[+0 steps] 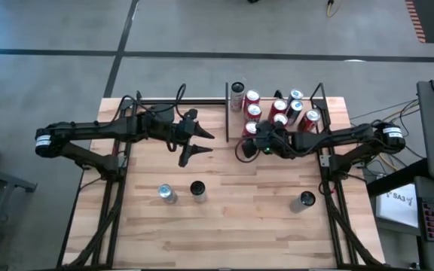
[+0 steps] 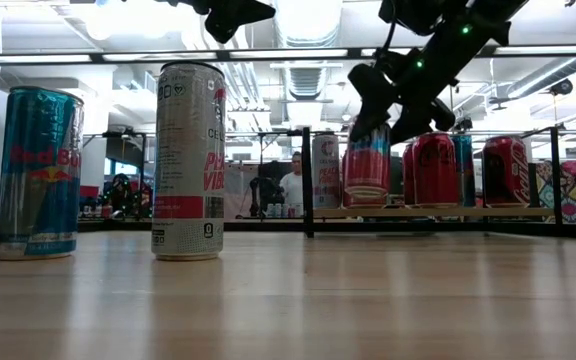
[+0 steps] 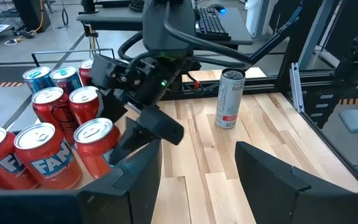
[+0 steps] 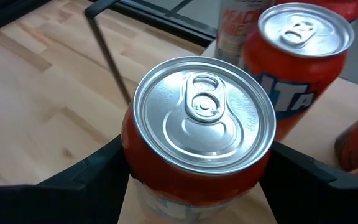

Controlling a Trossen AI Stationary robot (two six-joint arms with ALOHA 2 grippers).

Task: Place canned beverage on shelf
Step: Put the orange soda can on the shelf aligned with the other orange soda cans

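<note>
**Two arms up, one red can in the right claw**

One red can [image 4: 201, 134] sits squarely between the fingers of the right gripper [image 1: 252, 143], jaws spread wide around its body and pressed against both sides, so it looks held. From the low camera the can hangs at the near-left corner of the shelf [image 1: 336, 105], its base about level with the light board; whether it's actually resting on the wood I can't tell. Just past the gripper's far side stands another orange-red can [image 4: 297, 68], close but not touching, and a tall peach-labelled can [image 4: 238, 25] is behind that. More red and blue cans [image 1: 281, 109] crowd the shelf beyond the gripper, toward the right arm's own base.

The left gripper [image 1: 194, 141] hovers over the bare table [image 1: 232, 218], facing the right gripper with a gap between them. Its fingers are partly apart with nothing between them.

Nearer the table's front edge, well apart from both grippers: a blue-and-silver can [image 1: 166, 194], a tall white can [image 1: 198, 190], and a third can [image 1: 303, 201] off on the right arm's side.

A person [image 2: 291, 186] shows in the room behind the shelf.
</note>
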